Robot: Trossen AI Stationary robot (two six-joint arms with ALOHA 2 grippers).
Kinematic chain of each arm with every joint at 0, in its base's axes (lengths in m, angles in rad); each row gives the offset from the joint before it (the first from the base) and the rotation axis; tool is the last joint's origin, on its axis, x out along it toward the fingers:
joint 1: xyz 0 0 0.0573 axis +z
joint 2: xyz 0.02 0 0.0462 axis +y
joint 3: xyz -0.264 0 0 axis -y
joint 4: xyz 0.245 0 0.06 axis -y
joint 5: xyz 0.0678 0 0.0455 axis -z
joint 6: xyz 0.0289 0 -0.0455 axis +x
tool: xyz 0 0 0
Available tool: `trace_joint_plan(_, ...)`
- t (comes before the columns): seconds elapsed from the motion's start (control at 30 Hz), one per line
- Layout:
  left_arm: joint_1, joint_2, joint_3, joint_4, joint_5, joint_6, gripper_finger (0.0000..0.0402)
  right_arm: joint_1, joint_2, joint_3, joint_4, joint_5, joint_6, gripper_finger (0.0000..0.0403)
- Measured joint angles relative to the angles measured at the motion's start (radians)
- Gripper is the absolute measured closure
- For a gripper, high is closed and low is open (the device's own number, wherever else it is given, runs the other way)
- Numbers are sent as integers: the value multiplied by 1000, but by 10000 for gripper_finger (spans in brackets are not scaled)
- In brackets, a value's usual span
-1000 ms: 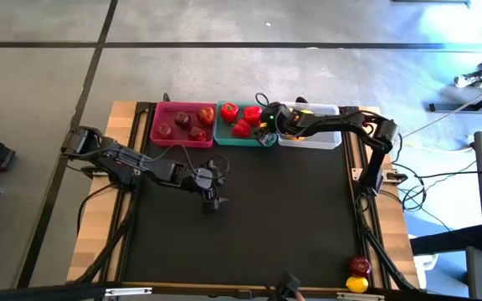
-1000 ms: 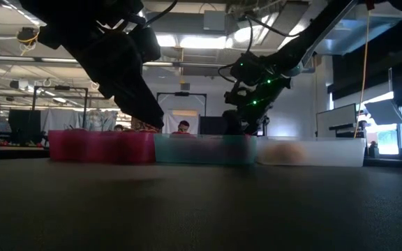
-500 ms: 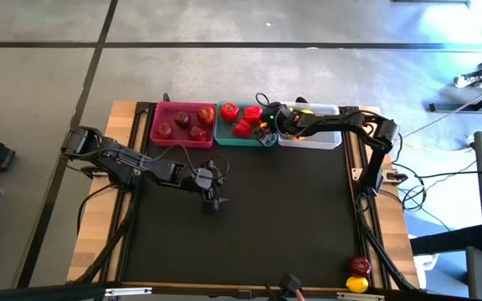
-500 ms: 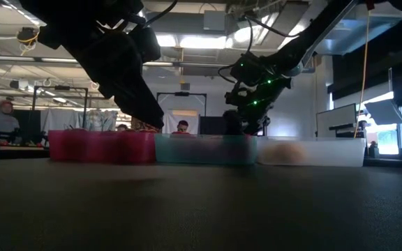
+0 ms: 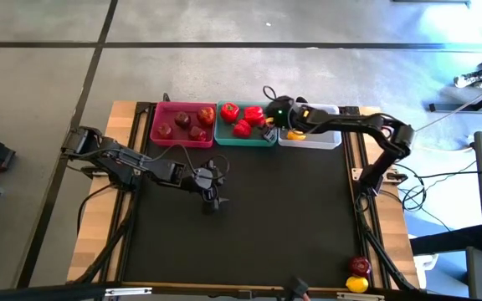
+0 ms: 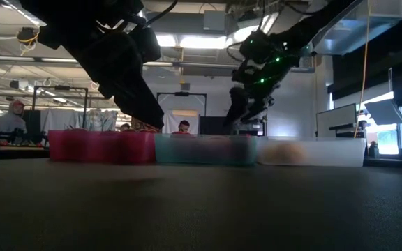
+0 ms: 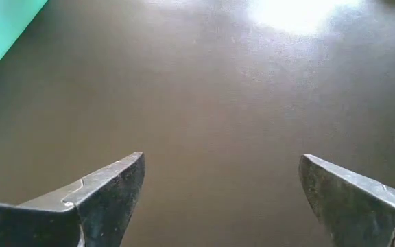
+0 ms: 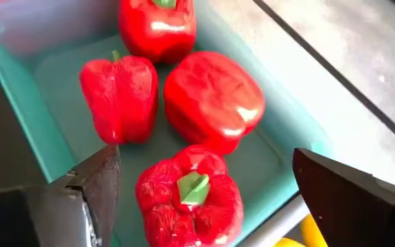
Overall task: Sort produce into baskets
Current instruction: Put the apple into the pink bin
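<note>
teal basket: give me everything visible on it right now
The teal basket is a shallow rectangular tray of smooth, plastic-looking material, sitting flat at the table's far edge between the pink basket and the white basket, apparently flush against both. Four red bell peppers lie inside. The right gripper hovers just above it, open and empty.

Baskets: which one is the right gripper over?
The teal basket, the middle of three, holding red peppers; the open right gripper hangs over it.
</note>
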Motion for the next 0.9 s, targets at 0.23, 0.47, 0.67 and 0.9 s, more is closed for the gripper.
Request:
trace_joint_plan(0.23,0,0,0,-4,0,-24,21,31,-100,0,-102,-18,-11,47)
trace_joint_plan(0.47,-1,0,0,-8,0,-87,21,133,-183,0,-255,-20,-9,47)
trace_joint_plan(0.67,-1,0,0,-7,0,-108,21,267,-221,0,-373,-36,46,47)
trace_joint_plan(0.9,-1,0,0,-6,0,-111,21,424,-222,0,-481,-108,106,47)
